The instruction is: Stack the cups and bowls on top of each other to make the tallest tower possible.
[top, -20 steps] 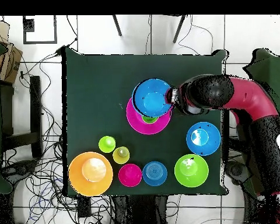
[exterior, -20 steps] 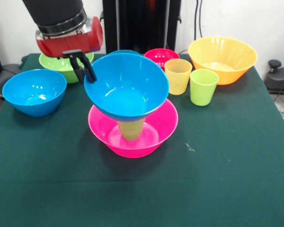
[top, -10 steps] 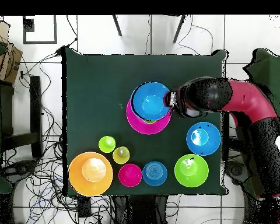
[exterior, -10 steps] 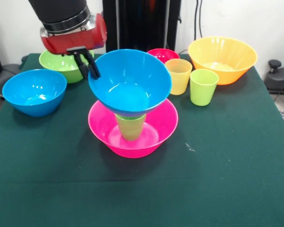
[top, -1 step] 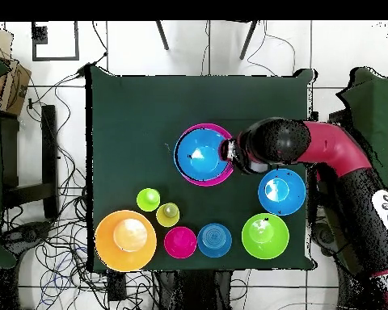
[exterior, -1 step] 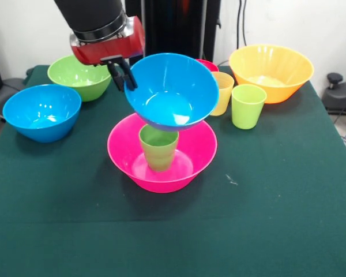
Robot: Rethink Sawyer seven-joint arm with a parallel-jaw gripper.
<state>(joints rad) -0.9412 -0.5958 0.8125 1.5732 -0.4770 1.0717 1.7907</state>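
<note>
- Near the middle of the table (exterior, -1 step: 288, 208), the pink bowl (exterior, -1 step: 161, 173) sits as the bottom of the tower, and a green cup (exterior, -1 step: 158, 148) stands upright inside it.
- Above that cup, the gripper (exterior, -1 step: 122, 74) pinches the rim of a blue bowl (exterior, -1 step: 173, 92) between its fingers. The bowl hangs tilted in the air and does not touch the cup.
- I think the bowl is held by its edge so its round bottom can be set down on the cup's open top.
- It needs to be level and right over the cup, or it could slip off or knock the cup over.
- Toward the far edge wait the orange bowl (exterior, -1 step: 271, 72), a yellow-orange cup (exterior, -1 step: 222, 92) and a lime cup (exterior, -1 step: 247, 105). The yellow-orange cup is close behind the held bowl and could get bumped.
- Toward the left edge sit another blue bowl (exterior, -1 step: 41, 112) and a green bowl (exterior, -1 step: 79, 77), well apart from the tower.
- From above, a red bowl (top, -1 step: 180, 242) and a small blue bowl (top, -1 step: 214, 240) also show.
</note>
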